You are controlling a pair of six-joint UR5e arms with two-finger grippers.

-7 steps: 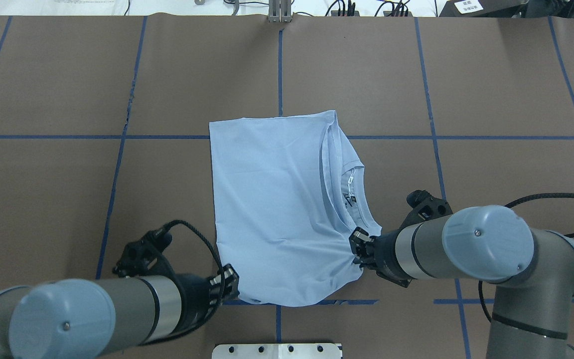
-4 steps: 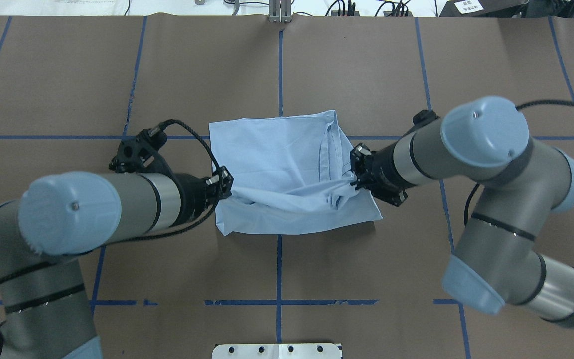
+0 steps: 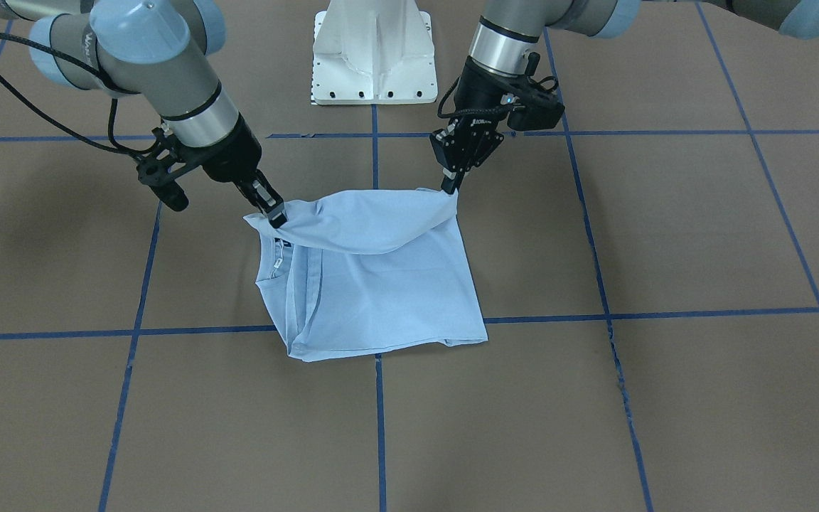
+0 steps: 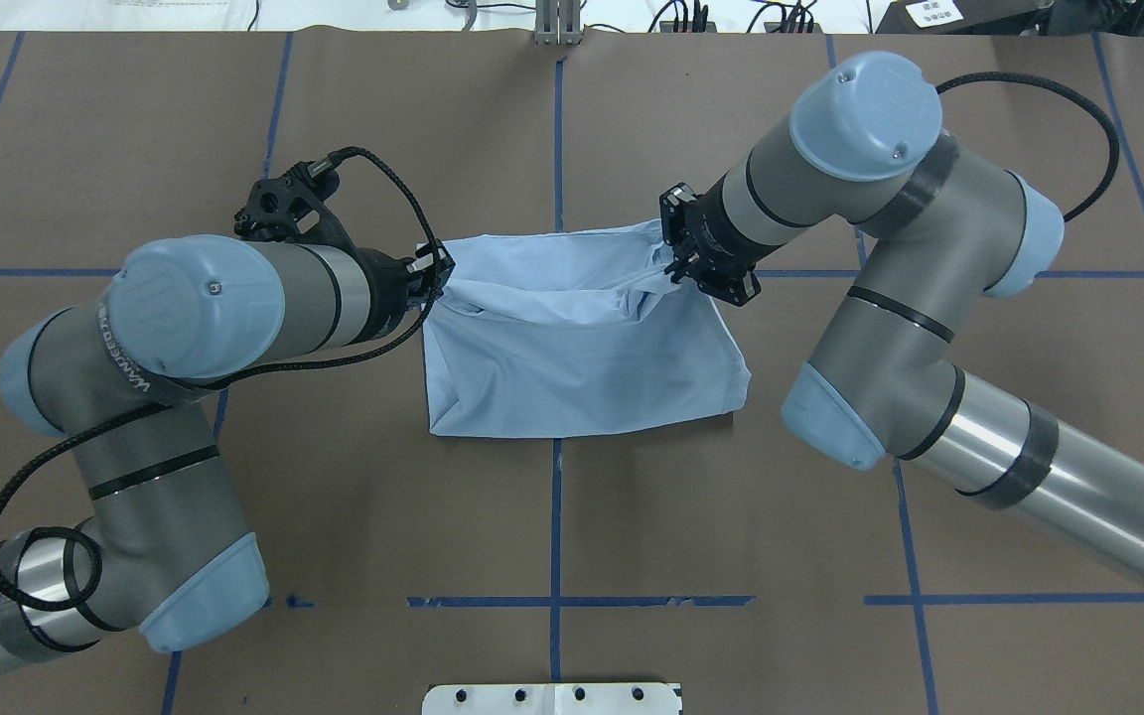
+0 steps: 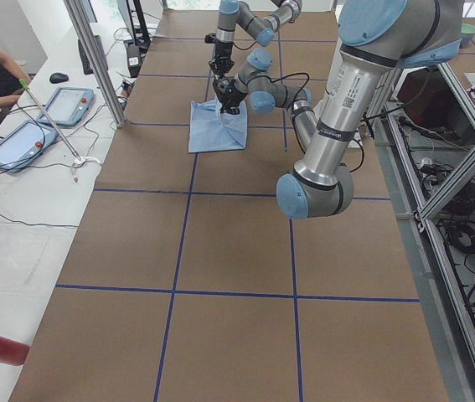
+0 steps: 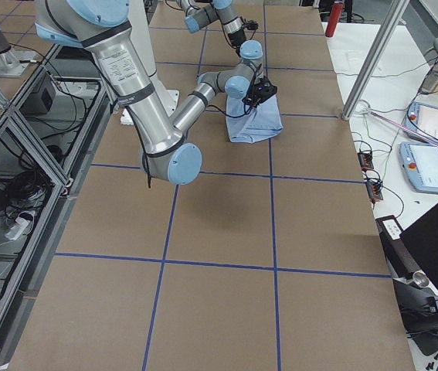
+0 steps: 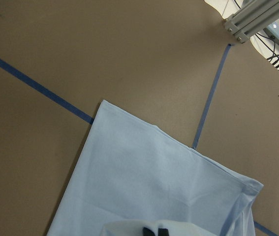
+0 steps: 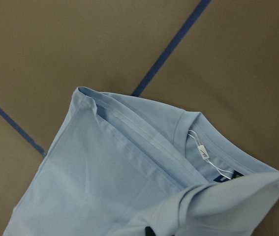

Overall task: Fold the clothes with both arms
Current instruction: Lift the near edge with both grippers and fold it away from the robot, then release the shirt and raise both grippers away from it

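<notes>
The left gripper (image 4: 438, 273) is clamping one corner of the light blue T-shirt (image 4: 582, 377) and the right gripper (image 4: 676, 263) is pinching the other, both closed on cloth. Between them the raised edge is sagging over the shirt's far side, while the rest is lying flat mid-table (image 4: 234, 447). By my judgement, both corners want lowering level and together onto the far edge, keeping the span taut, before letting go

A brown-papered table (image 4: 731, 516), gridded with blue tape (image 4: 555, 516), stands beside a white bench (image 5: 19, 243) carrying two tablets (image 5: 21, 144) and loose cables, with aluminium posts (image 5: 96, 59) at its edge, evenly lit.
</notes>
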